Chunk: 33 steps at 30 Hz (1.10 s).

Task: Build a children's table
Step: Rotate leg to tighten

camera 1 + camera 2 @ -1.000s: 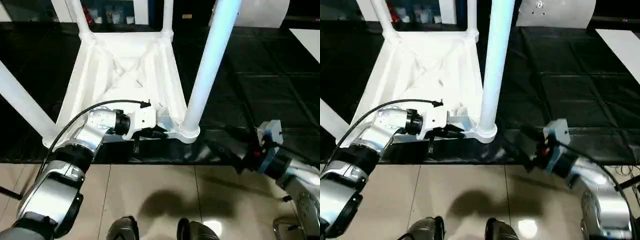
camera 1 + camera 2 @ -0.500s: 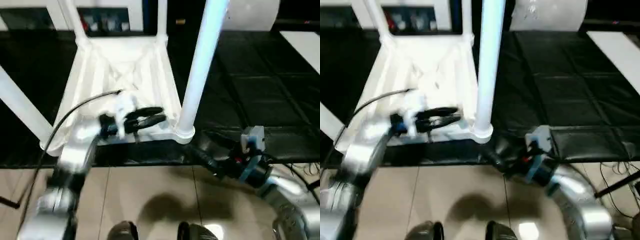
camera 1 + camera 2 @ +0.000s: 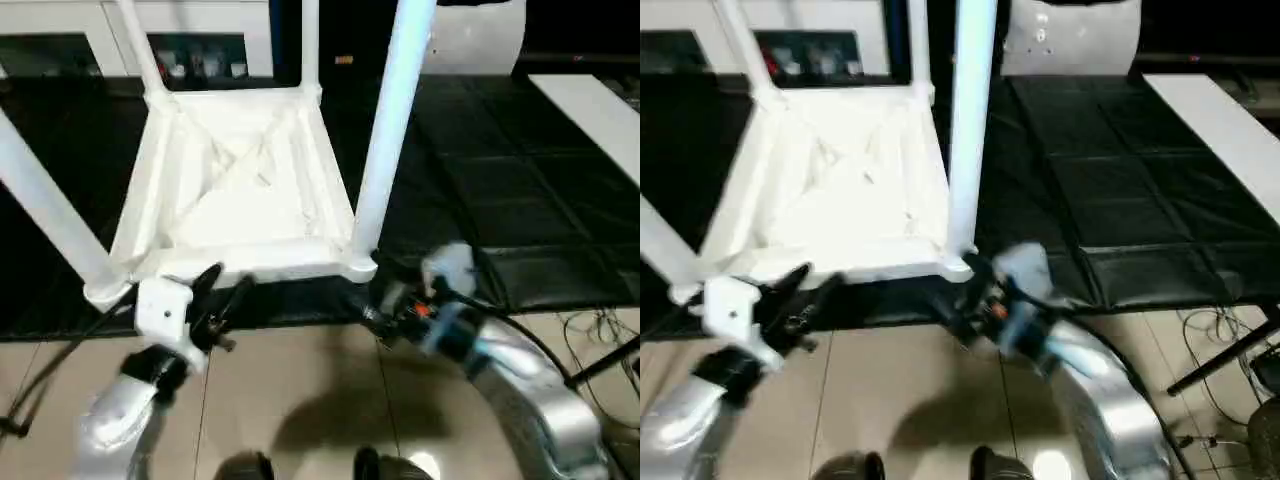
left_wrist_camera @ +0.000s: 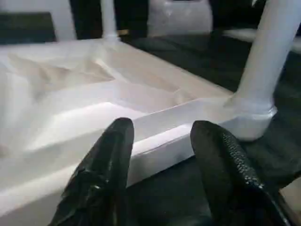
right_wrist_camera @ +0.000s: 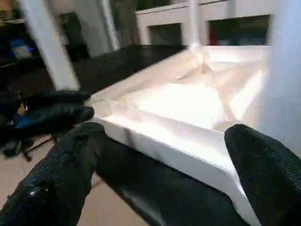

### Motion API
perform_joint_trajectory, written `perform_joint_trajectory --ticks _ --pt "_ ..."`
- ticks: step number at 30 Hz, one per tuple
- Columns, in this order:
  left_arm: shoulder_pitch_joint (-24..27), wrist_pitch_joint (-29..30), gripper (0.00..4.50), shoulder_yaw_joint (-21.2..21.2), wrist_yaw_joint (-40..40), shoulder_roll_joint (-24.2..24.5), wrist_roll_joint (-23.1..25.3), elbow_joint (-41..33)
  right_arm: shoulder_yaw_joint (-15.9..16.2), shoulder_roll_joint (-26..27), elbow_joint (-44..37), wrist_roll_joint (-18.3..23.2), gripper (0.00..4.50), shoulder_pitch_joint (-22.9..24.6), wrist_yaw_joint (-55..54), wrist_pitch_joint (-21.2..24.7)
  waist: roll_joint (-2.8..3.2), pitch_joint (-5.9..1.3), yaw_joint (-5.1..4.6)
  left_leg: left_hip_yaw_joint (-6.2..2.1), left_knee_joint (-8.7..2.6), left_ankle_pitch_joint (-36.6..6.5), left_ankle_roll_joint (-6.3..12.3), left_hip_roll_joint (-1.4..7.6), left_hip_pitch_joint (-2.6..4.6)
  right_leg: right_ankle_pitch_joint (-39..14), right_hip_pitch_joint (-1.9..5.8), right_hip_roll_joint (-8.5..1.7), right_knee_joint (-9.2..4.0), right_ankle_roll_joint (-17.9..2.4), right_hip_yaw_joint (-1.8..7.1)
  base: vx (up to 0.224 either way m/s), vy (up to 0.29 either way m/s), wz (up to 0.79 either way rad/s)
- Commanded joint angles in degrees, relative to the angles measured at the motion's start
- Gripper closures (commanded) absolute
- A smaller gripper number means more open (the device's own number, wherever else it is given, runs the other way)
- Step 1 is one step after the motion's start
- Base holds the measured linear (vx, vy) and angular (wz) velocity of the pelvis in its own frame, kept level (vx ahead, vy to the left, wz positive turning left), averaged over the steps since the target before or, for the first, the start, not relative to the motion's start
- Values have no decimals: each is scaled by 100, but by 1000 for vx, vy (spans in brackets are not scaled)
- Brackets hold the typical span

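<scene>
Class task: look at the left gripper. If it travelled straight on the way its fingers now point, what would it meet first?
Most likely the near side wall of the upturned table top: the left gripper, fingers apart, points at that edge. Depth is uncertain.

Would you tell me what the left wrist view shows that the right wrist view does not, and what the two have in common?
The left wrist view has the left gripper, fingers apart, short of the table top's near rim, with a near leg standing in its corner socket.

The right wrist view has the right gripper, fingers wide apart, and beyond it the left gripper's black fingers from the side.

Both share the upturned white table top with its ribbed underside.
</scene>
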Motion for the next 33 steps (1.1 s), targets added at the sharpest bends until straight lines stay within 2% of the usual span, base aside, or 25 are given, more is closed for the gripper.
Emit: perform_joint_trajectory --ticks 1,2,3,4,5,6,8,9,11,13,14,16,17,20,22,23,24,25,26,27,28,29,31,32,33 --pt "149 277 175 131 455 -177 113 -174 -19 21 209 -105 0 -84 -125 -94 -133 -316 70 -295 -331 -3553 -524 150 334 -3650 -264 -440 -828 232 509 28 -91 7" --pt "203 359 175 126 595 -178 124 -258 9 38 267 -142 0 -76 -148 -156 -83 -164 74 -606 585 -947 -59 -223 234 -5736 -407 -839 -1504 182 795 65 -63 -14" --pt "203 359 162 126 595 -178 124 -258 9 38 267 -142 0 -76 -148 -156 -26 -221 177 -769 353 -416 -8 -121 -73 -5005 20 -863 -1304 97 759 0 0 0" --pt "218 419 154 84 724 -139 271 -273 37 127 336 -259 0 -78 -345 -212 58 -244 200 -804 103 -677 -144 36 -23 -4230 34 -749 -1187 -96 639 0 0 0" --pt "211 466 148 81 792 -150 312 -281 42 158 348 -281 0 -82 -412 -199 46 -311 98 -737 -199 -1602 -287 152 89 -2910 -98 -281 -911 -377 450 0 0 0" --pt "191 533 144 82 887 -174 367 -284 45 203 358 -307 0 -91 -513 -169 138 -333 53 -739 -323 -1993 -246 207 46 -1893 -11 -254 -826 -626 447 0 0 0" --pt "31 627 133 39 1033 -273 403 -205 76 260 302 -380 0 -81 -725 -35 238 -412 -17 -773 -392 -1853 -152 284 -21 -789 97 -282 -785 -873 404 0 0 0" --pt "-3 586 121 25 1028 -293 381 -155 86 252 271 -400 0 -52 -746 -20 220 -390 -50 -737 -413 -2173 -197 275 -17 -808 78 -280 -839 -892 405 0 0 0" --pt "-29 493 113 -11 1034 -365 361 -90 89 206 255 -430 0 3 -761 -53 170 -387 -93 -697 -413 -2286 -214 234 -31 -1024 97 -339 -906 -863 436 0 0 0" --pt "23 425 100 -6 1122 -433 340 -50 81 160 281 -497 0 47 -777 -138 141 -393 -126 -676 -409 -2184 -167 224 -58 -1179 111 -363 -940 -788 443 0 0 0" --pt "68 408 89 3 1178 -462 332 -34 76 127 306 -537 0 56 -770 -175 117 -413 -146 -658 -393 -2012 -104 222 -61 -1120 118 -376 -947 -786 455 0 0 0" --pt "263 195 72 -4 1136 -450 249 -1 135 0 401 -651 0 17 -629 -376 116 -424 -180 -654 -399 -1751 -10 222 -103 -941 147 -363 -947 -788 439 0 0 0" --pt "453 -3 72 -65 1019 -373 239 20 162 -73 517 -685 0 -119 -500 -529 62 -441 -197 -628 -377 -1580 98 221 -115 -890 154 -379 -952 -810 435 0 0 0" --pt "607 -189 37 -44 908 -363 139 42 179 -60 599 -567 0 -320 -327 -558 80 -448 -219 -599 -354 -1465 204 230 -83 -763 121 -356 -955 -894 450 0 0 0" --pt "777 -250 32 -12 853 -338 134 71 238 -33 699 -507 0 -552 -215 -553 71 -457 -221 -593 -349 -1200 293 248 -93 -293 135 -346 -902 -1004 443 0 0 0" --pt "837 -264 27 -12 858 -325 166 77 256 -24 739 -502 0 -630 -197 -571 65 -435 -229 -567 -369 -1337 309 261 -74 -335 112 -331 -909 -1048 435 0 0 0" --pt "876 -333 19 22 972 -379 197 71 243 18 821 -489 0 -736 -207 -595 14 -420 -231 -554 -375 -1372 309 265 -76 -395 112 -337 -920 -1034 438 0 0 0" --pt "919 -391 8 84 1100 -468 191 55 217 61 917 -481 0 -848 -225 -625 16 -416 -227 -549 -375 -1397 304 265 -79 -461 113 -347 -914 -1041 442 0 0 0" --pt "943 -454 8 114 1166 -506 166 54 206 76 976 -477 0 -902 -227 -651 47 -413 -224 -538 -385 -1452 264 276 -59 -564 97 -346 -927 -1043 446 0 0 0" --pt "1004 -563 8 173 1246 -570 79 42 172 116 1083 -429 0 -1000 -203 -686 4 -406 -222 -528 -390 -1524 222 289 -48 -631 85 -338 -939 -1025 449 0 0 0" --pt "1079 -588 8 203 1232 -595 -17 14 151 135 1127 -374 0 -1051 -165 -673 20 -403 -209 -534 -394 -1557 198 286 -47 -671 85 -345 -932 -1025 450 0 0 0" --pt "1226 -652 8 224 1174 -612 -121 -18 140 146 1175 -344 0 -1097 -123 -696 -1 -396 -183 -530 -409 -1654 149 293 -43 -760 77 -344 -939 -953 459 0 0 0" --pt "1430 -673 8 236 1155 -662 -193 -56 87 164 1310 -371 0 -1177 -153 -783 -2 -405 -171 -527 -415 -1691 104 299 -29 -747 64 -339 -939 -918 458 0 0 0" --pt "1504 -725 8 275 1228 -700 -168 -54 4 190 1494 -454 0 -1277 -285 -907 -32 -405 -176 -523 -431 -1720 68 297 -36 -703 69 -330 -945 -874 459 0 0 0" --pt "1515 -747 8 292 1253 -710 -158 -47 -28 201 1554 -478 0 -1309 -337 -941 -26 -408 -170 -523 -428 -1746 55 300 -26 -719 59 -340 -944 -889 461 0 0 0"
